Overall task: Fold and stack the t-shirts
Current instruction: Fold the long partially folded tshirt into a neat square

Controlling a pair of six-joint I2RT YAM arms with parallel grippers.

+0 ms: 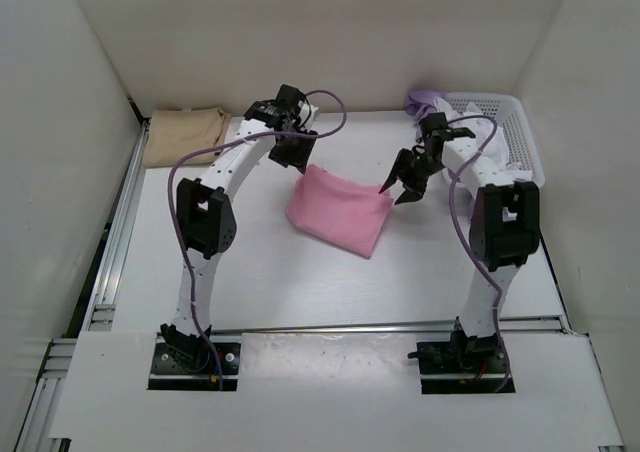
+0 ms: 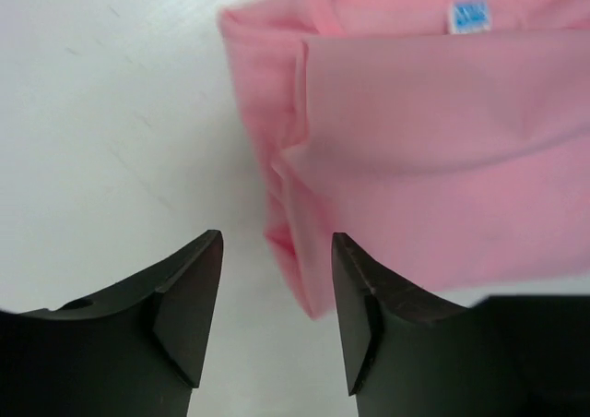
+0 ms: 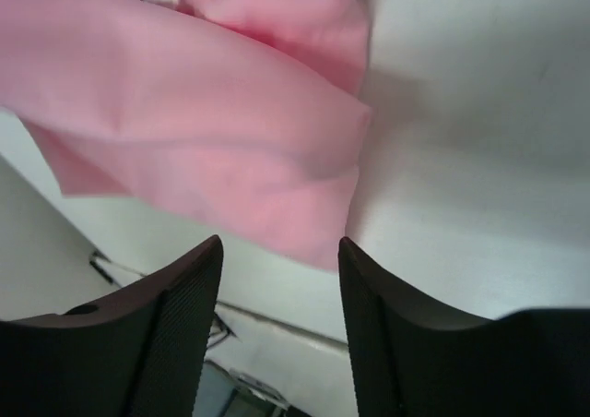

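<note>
Pink t-shirt (image 1: pixel 338 214) is lying folded in the middle of the table (image 1: pixel 250 282), a flat packet with its long axis running left to right, the right end swung a little nearer to me. Left tool (image 1: pixel 297 157) hangs over its far-left corner and right tool (image 1: pixel 402 188) over its far-right corner, so the packet sits between the two and a touch nearer than both.

On the left wrist view the jaws stand apart with nothing pinched, the folded edge just beyond them. Same on the right wrist view: jaws apart, cloth corner in front, nothing held.

Tan t-shirt (image 1: pixel 185 132) is folded at the far left, well apart from the pink one. I reckon that's the stack, and the left arm is the nearer one to it.

Far right, the white mesh basket (image 1: pixel 530 152) has a white t-shirt (image 1: pixel 497 140) in it, with the lavender t-shirt (image 1: pixel 425 102) bunched at its far-left rim.
</note>
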